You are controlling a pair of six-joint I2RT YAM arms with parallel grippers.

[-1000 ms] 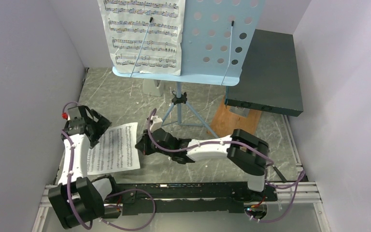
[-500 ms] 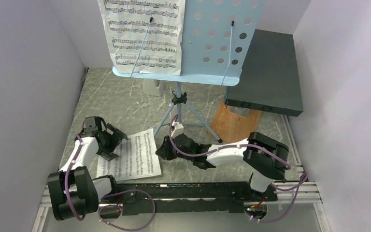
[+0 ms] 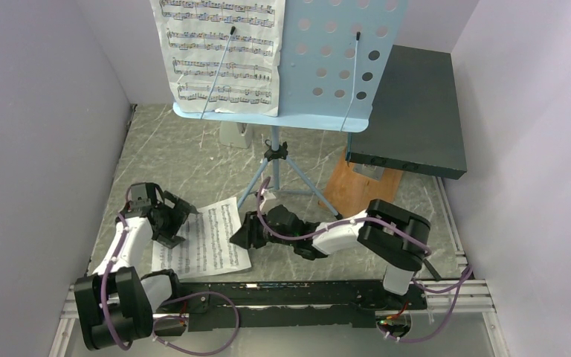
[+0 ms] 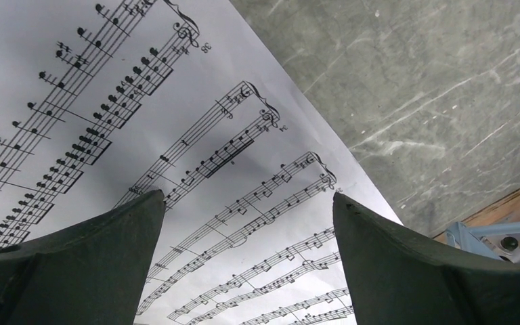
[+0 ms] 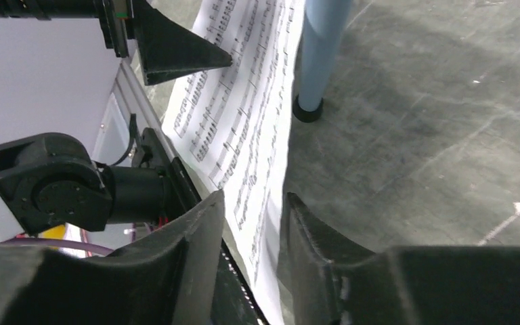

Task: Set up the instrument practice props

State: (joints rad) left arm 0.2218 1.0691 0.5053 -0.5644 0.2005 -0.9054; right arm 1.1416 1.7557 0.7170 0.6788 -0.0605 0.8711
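Boxes first: a dark box (image 3: 409,111) on a wooden board (image 3: 353,190) fills the table's (image 3: 193,156) far right corner, just beside the stand (image 3: 334,67). The stand's tripod legs (image 3: 275,171) spread right behind the right gripper (image 3: 239,236), and one black-capped foot (image 5: 308,108) sits just beside the loose page (image 3: 212,242).

We see the stand as pale blue and perforated, carrying one printed page (image 3: 223,52) on its left half under a wire arm. The loose page lies flat near the arm bases, between the two grippers. The left gripper (image 4: 247,200) hovers over it with fingers spread wide. The right gripper (image 5: 254,203) has its jaws partly apart, the page's right edge in the gap; we cannot tell if either finger touches it.

We find the metronome (image 3: 234,134) largely hidden behind the stand's shelf, the stand's top is cut off, and the left arm covers the loose page's left edge.
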